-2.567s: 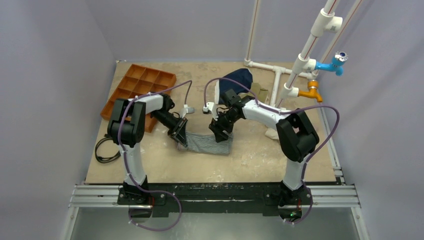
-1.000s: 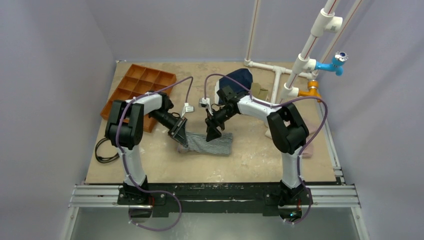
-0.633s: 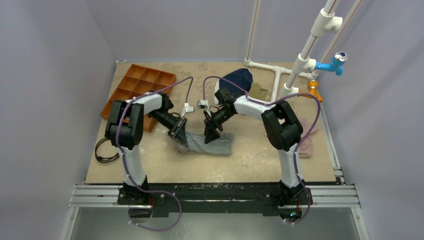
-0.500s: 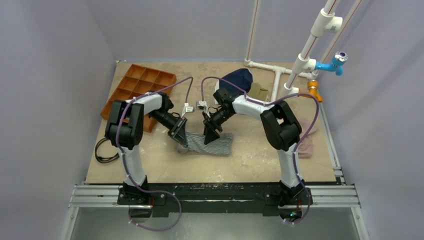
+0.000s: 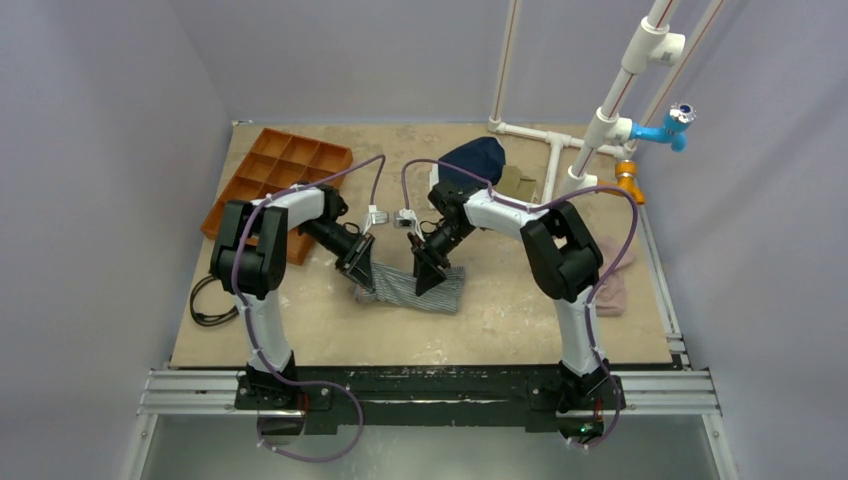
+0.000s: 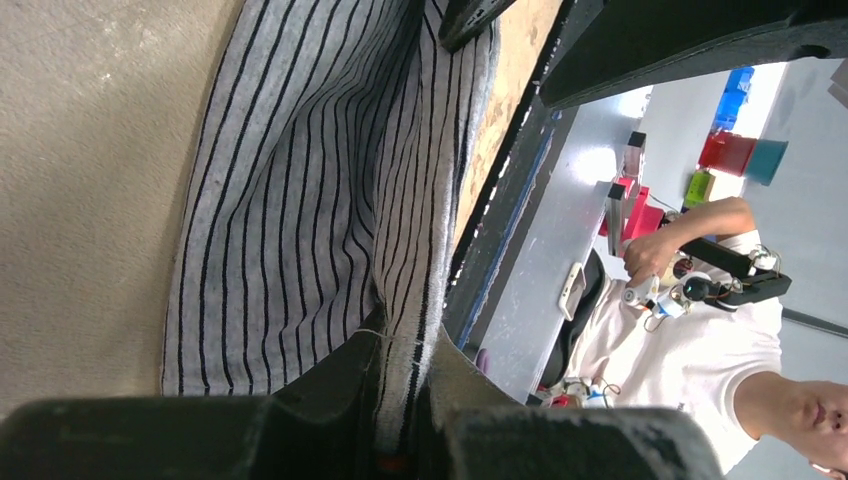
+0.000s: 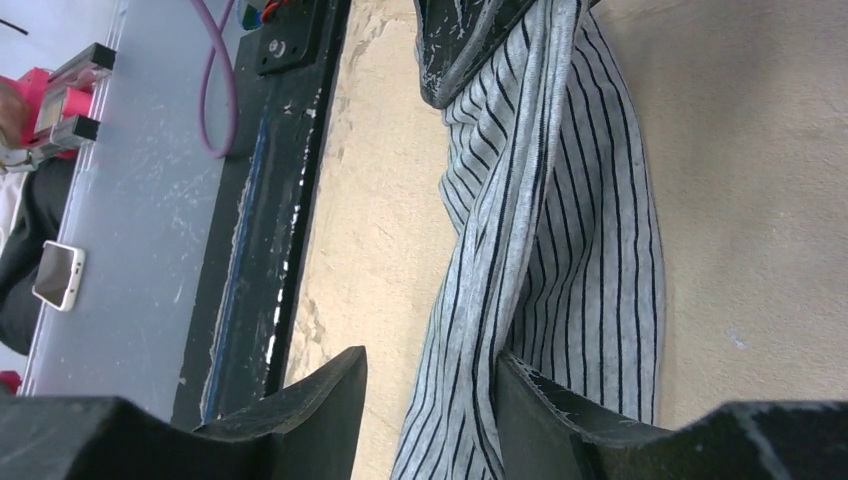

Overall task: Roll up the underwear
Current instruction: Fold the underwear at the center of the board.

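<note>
The underwear (image 5: 449, 291), a grey cloth with thin dark stripes, lies bunched lengthwise on the tan table between the two arms. My left gripper (image 5: 362, 270) is at its left end, shut on a folded edge of the underwear (image 6: 300, 200), which is pinched between the fingers (image 6: 345, 385). My right gripper (image 5: 429, 275) is over the middle of the garment. In the right wrist view its jaws (image 7: 430, 372) stand apart around a raised fold of the underwear (image 7: 560, 230). One pad touches the fold; the other is off it.
An orange divided tray (image 5: 280, 172) sits at the back left. A navy garment (image 5: 478, 157) and an olive-tan one (image 5: 518, 181) lie at the back, beside white pipes (image 5: 553, 170) with a blue tap (image 5: 666, 128) and an orange tap (image 5: 626, 184). A pink cloth (image 5: 610, 292) is at the right, a black cable (image 5: 205, 300) at the left.
My right gripper has come nearer over the underwear, and its jaws have narrowed around a fold. The left gripper keeps its hold in the same place.
</note>
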